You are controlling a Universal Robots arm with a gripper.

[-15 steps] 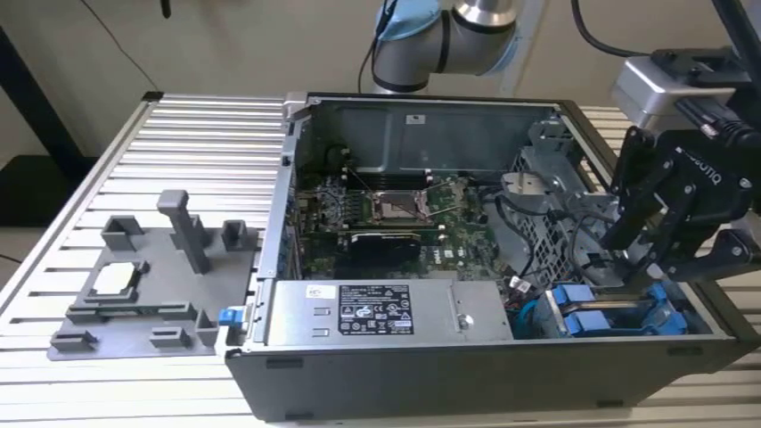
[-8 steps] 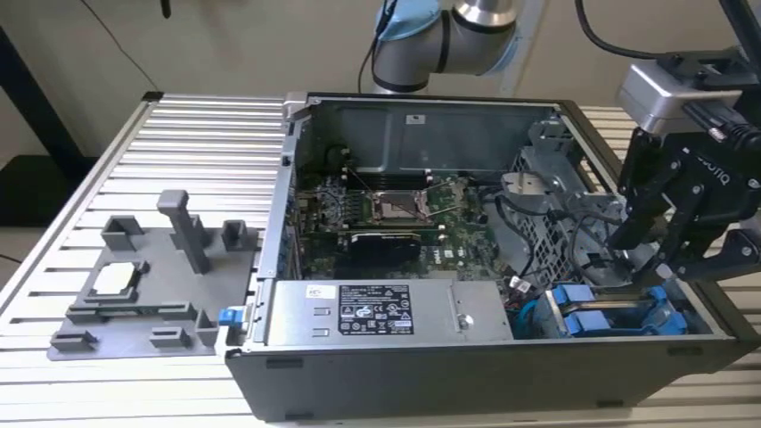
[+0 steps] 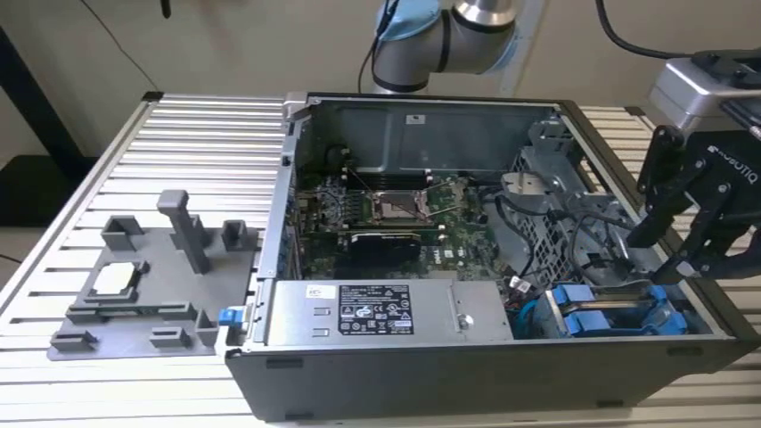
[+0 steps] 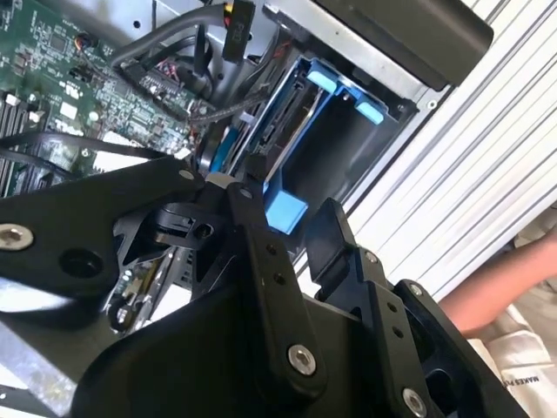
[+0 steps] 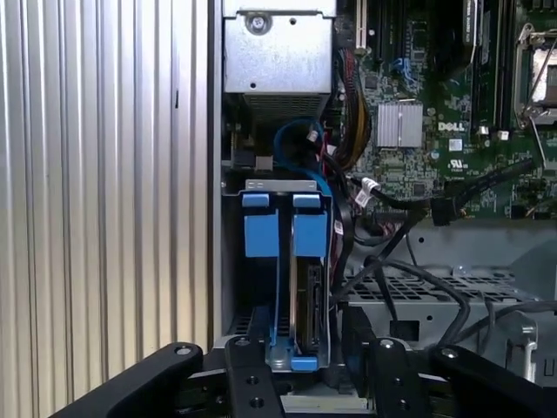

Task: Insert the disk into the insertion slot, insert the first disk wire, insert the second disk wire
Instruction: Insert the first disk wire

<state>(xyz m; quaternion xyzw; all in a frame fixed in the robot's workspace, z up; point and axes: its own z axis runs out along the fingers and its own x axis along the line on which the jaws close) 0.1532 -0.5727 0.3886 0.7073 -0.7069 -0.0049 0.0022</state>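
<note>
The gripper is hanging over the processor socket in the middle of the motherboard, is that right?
No. The exterior view shows the gripper hanging over the blue drive carriers in the corner of the case at the exterior view's right, not over the processor socket, which sits uncovered in the middle of the motherboard.

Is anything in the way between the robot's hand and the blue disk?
Nothing visible does. The hand is right by the disk; the black cables lie off to one side, not between.
</note>
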